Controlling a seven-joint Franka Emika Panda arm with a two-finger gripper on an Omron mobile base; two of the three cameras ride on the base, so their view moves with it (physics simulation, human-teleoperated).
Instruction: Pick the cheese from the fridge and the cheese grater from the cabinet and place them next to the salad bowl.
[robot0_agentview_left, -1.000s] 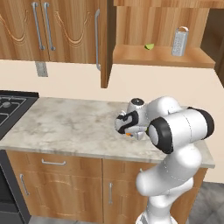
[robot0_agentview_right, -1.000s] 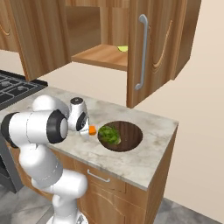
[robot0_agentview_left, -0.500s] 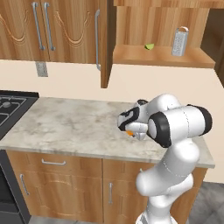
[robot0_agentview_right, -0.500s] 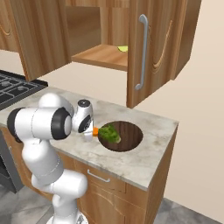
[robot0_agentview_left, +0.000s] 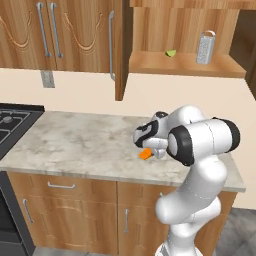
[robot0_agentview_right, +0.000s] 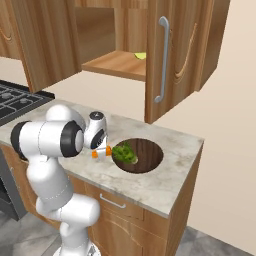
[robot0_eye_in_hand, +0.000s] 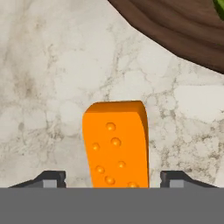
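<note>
The cheese (robot0_eye_in_hand: 116, 144), an orange wedge, rests on the marble counter between my gripper's (robot0_eye_in_hand: 113, 177) fingertips, with a gap on each side. The gripper (robot0_agentview_left: 147, 147) is open and low over the counter. The cheese (robot0_agentview_right: 94, 154) lies just left of the salad bowl (robot0_agentview_right: 150, 150), a dark brown bowl with green leaves whose rim (robot0_eye_in_hand: 175, 30) shows in the hand view. The cheese grater (robot0_agentview_left: 205, 47) stands upright on the shelf of the open cabinet (robot0_agentview_left: 185, 62). The fridge is out of view.
A small green item (robot0_agentview_left: 171, 52) lies on the cabinet shelf left of the grater. An open cabinet door (robot0_agentview_right: 170, 55) hangs above the bowl. A stove (robot0_agentview_left: 10, 122) borders the counter's left end. Drawer cabinets sit below the counter.
My gripper has gone from shut on the cheese to open. The cheese now rests free on the counter beside the bowl. The hand shifted slightly toward the bowl.
</note>
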